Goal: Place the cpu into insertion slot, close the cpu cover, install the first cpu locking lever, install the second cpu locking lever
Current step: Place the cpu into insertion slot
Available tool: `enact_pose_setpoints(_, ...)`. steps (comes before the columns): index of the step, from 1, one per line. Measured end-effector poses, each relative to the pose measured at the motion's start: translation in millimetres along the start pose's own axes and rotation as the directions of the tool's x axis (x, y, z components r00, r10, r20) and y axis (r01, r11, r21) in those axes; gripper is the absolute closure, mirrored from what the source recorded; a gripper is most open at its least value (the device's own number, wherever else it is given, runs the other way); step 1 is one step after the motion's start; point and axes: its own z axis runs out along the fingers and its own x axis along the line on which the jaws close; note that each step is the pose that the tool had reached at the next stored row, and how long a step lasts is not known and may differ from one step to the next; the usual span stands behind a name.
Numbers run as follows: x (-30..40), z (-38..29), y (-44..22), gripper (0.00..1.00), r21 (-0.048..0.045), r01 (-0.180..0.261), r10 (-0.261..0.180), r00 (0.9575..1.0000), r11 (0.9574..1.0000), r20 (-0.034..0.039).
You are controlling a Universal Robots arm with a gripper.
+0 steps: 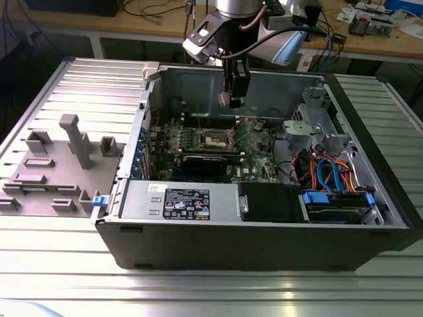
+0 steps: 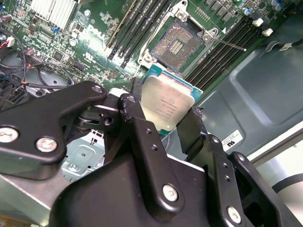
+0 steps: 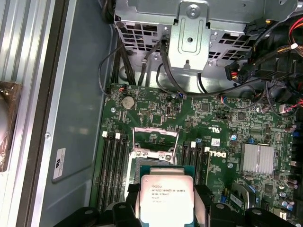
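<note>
My gripper [image 1: 234, 99] hangs inside the open computer case, above the green circuit board and a little behind the insertion slot [image 1: 215, 139] in the exterior view. It is shut on the cpu [image 2: 168, 106], a flat square chip with a silver top, gripped by two opposite edges between the black fingers [image 2: 135, 113]. In the second wrist view the insertion slot [image 2: 177, 45] lies open just beyond the chip, its dark contact field bare. In the first wrist view the cpu [image 3: 165, 198] hovers over the socket, and the cpu cover [image 3: 155, 142] stands raised behind it. A thin wire lever [image 2: 229, 45] sticks out beside the socket.
Memory slots [image 2: 137, 23] flank the socket on both sides. A long black card [image 1: 208, 162] lies in front of it, then the power supply box [image 1: 182, 201]. A drive cage with coloured cables [image 1: 330, 178] fills the exterior view's right. Grey fixtures [image 1: 73, 142] stand outside the case.
</note>
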Motion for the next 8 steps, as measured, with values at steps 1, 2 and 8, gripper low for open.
enact_pose_setpoints(1,0.0,0.0,0.0,0.46,0.0000,0.000,0.000,1.0000,1.0000,0.0000)
enact_pose_setpoints(2,0.0,0.0,0.0,0.46,0.0000,0.000,0.000,1.0000,1.0000,0.0000)
enact_pose_setpoints(8,0.0,0.3,0.0,0.46,0.0000,0.000,0.000,1.0000,1.0000,-0.0001)
